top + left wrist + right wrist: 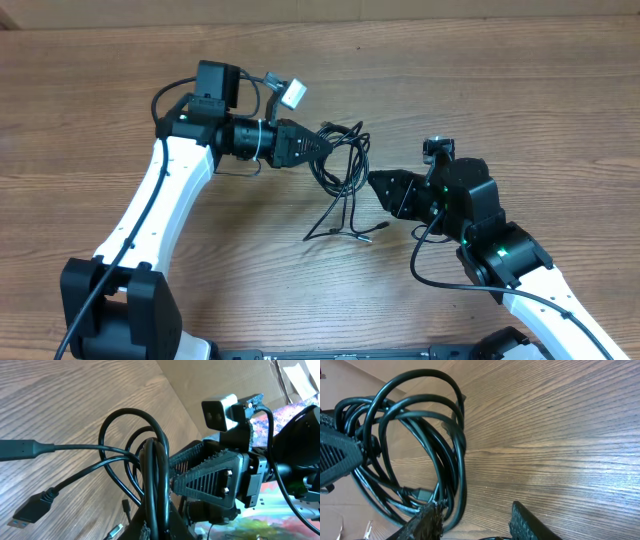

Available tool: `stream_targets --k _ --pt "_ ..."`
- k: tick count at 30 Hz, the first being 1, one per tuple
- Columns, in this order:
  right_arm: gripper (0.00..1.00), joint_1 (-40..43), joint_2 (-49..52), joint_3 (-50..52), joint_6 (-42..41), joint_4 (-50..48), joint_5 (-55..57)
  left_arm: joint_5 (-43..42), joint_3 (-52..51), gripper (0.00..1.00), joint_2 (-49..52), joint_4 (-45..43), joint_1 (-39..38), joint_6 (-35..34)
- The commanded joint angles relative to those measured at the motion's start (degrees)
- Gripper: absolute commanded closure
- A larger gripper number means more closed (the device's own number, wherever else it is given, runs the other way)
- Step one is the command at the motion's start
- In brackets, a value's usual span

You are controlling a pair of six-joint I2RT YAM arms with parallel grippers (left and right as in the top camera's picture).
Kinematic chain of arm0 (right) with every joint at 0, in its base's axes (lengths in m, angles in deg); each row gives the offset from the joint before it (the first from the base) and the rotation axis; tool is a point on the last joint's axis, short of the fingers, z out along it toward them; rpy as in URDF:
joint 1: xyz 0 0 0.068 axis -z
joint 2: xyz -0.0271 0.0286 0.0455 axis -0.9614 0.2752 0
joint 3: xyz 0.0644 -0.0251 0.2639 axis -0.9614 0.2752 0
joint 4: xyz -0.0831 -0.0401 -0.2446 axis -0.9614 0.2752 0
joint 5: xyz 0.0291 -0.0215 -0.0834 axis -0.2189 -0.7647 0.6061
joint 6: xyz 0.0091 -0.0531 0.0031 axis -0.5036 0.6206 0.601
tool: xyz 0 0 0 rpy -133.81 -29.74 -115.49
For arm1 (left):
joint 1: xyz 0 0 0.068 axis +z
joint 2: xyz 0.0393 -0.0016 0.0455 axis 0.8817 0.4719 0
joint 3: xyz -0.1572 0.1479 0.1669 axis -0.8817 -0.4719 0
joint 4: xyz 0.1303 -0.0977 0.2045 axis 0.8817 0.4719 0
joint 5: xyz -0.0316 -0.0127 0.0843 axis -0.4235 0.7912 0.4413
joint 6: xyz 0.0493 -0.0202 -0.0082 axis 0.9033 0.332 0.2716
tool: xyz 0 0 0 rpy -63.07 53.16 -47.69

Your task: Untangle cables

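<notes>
The cables [343, 160] are thin black cords bunched in loops at the table's middle, with loose ends and small plugs [383, 231] trailing toward the front. My left gripper [325, 143] is shut on the top of the bundle; in the left wrist view the cords [152, 467] run straight down between its fingers [172, 522]. My right gripper [372, 181] stands open just right of the loops. In the right wrist view the cable loops [420, 445] hang beside its left finger [422, 524], their edge just inside the gap, and the right finger [530, 522] is apart from them.
Both arms meet over the wooden table [520, 110]. The left gripper's ribbed finger [335, 455] shows at the far left of the right wrist view. USB plugs [27, 510] hang above the wood. Cardboard [400, 10] borders the far edge.
</notes>
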Motion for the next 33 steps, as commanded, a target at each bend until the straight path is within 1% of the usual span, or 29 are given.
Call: stream_targets --k 1,5,13,19,25,29,33 --pt "0.58 0.0 -0.2 -1.0 0.9 -0.5 -0.3 -3.1 0.8 0.96 -0.6 -0.3 -2.1 1.3" --pt "0.59 0.0 -0.1 -1.0 0.9 0.1 0.0 -3.1 0.8 0.96 -0.6 -0.5 -3.7 1.3" --pt "0.60 0.0 -0.1 -1.0 0.9 4.3 2.6 -3.2 0.8 0.96 -0.6 -0.7 -2.8 0.6" --pt "0.60 0.0 -0.1 -1.0 0.9 4.5 1.1 -5.1 0.8 0.96 -0.6 -2.5 -2.7 0.3" --pt "0.59 0.1 -0.2 -1.0 0.9 4.5 0.8 -5.1 0.8 0.96 -0.6 -3.5 -2.7 0.2" --pt "0.59 0.1 -0.2 -1.0 0.9 4.3 0.9 -3.1 0.8 0.96 -0.6 -3.4 -2.7 0.2" --pt "0.59 0.1 -0.2 -1.0 0.9 4.3 0.8 -2.4 0.8 0.96 -0.6 -3.5 -2.5 -1.5"
